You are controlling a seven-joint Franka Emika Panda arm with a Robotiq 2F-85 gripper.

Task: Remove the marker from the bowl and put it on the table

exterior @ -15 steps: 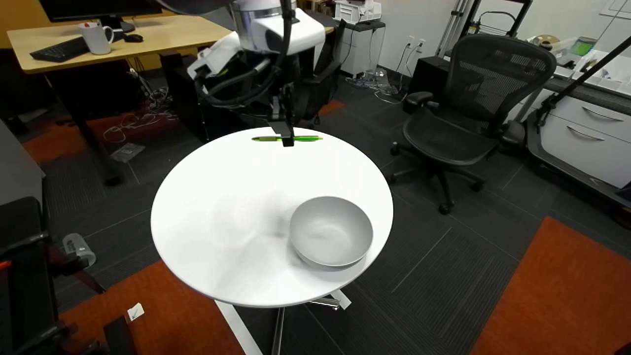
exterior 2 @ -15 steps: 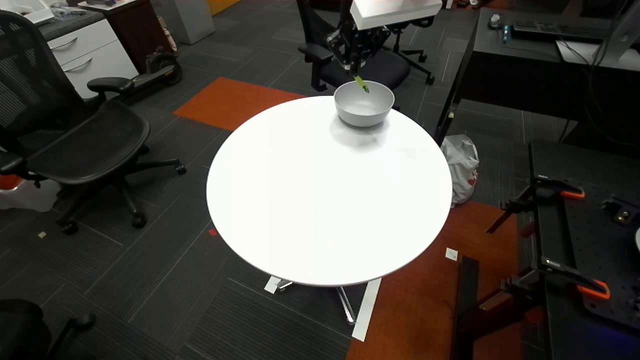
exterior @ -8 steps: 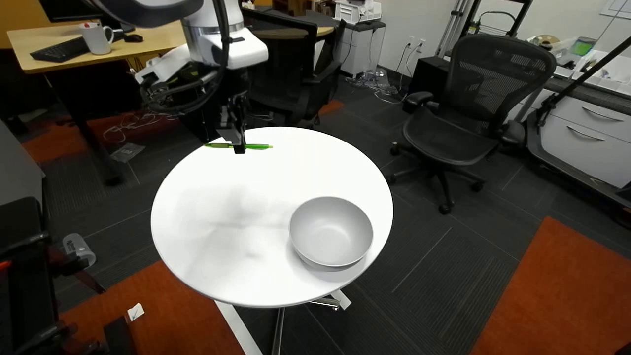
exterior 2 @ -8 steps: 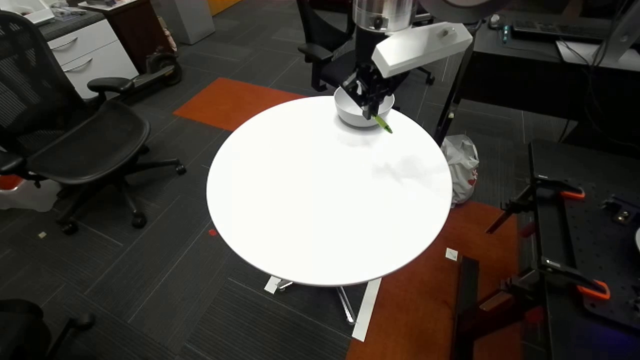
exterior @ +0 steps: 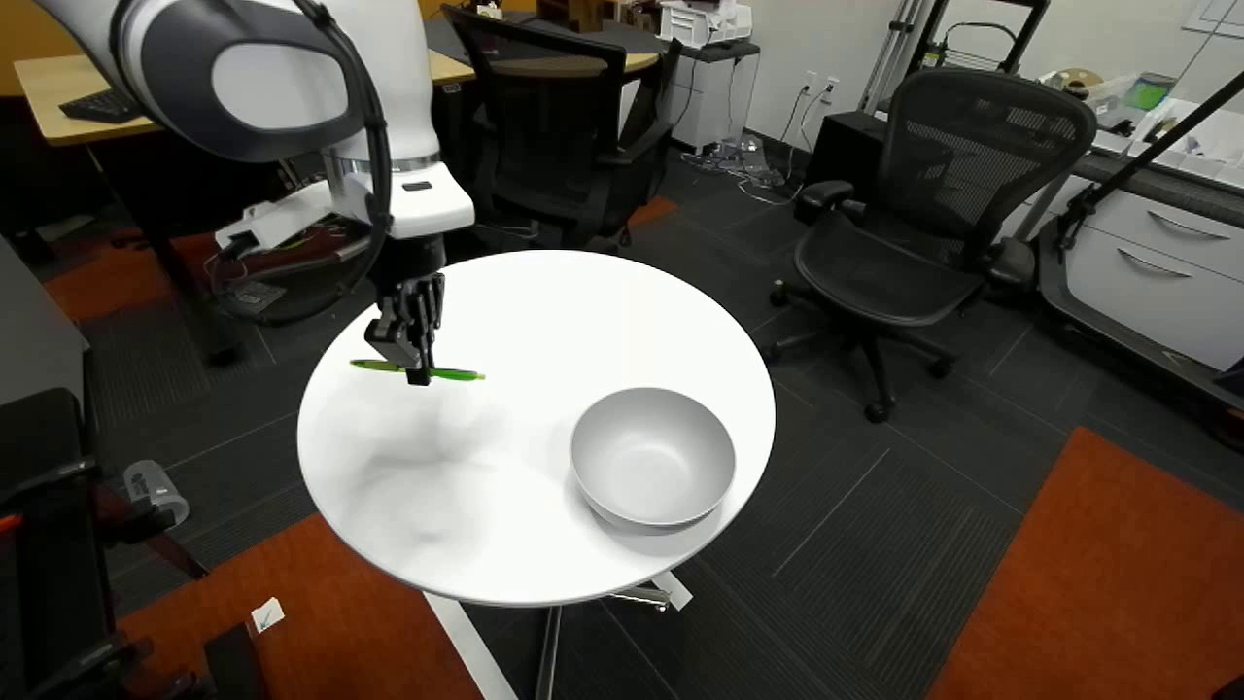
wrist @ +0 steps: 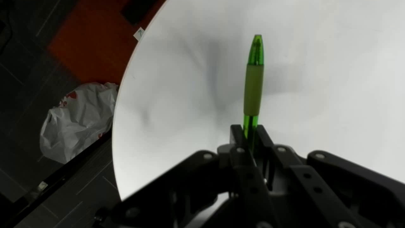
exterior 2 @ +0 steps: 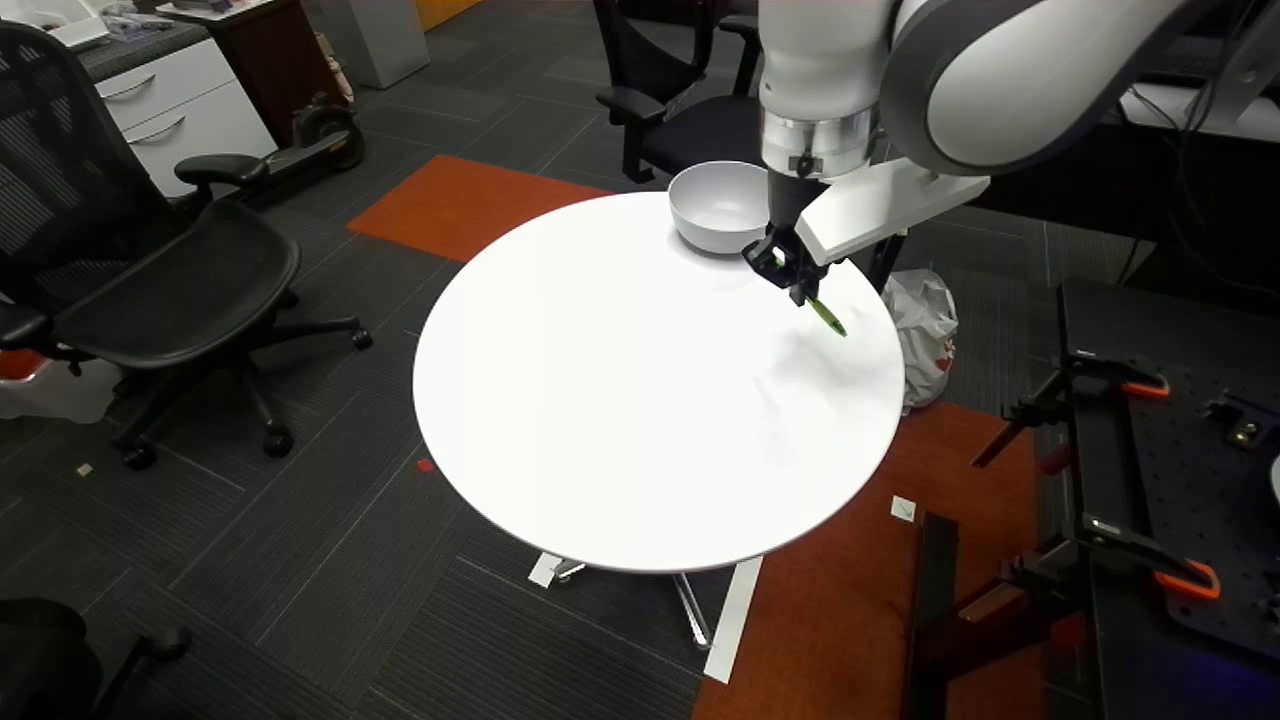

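While in tool, marker outside bowl.

In an exterior view, the white-and-grey Franka Panda arm extends in from 10 o'clock and bends downward. Its white wrist stands nearly vertical, ringed by a silver collar. Below, the black Robotiq gripper points to 6 o'clock in both exterior views. In the wrist view it enters from 6 o'clock; jointed linkages spread toward 8 and 4 o'clock, while two fingertips aim at 12 o'clock, close together in a narrow pinch.
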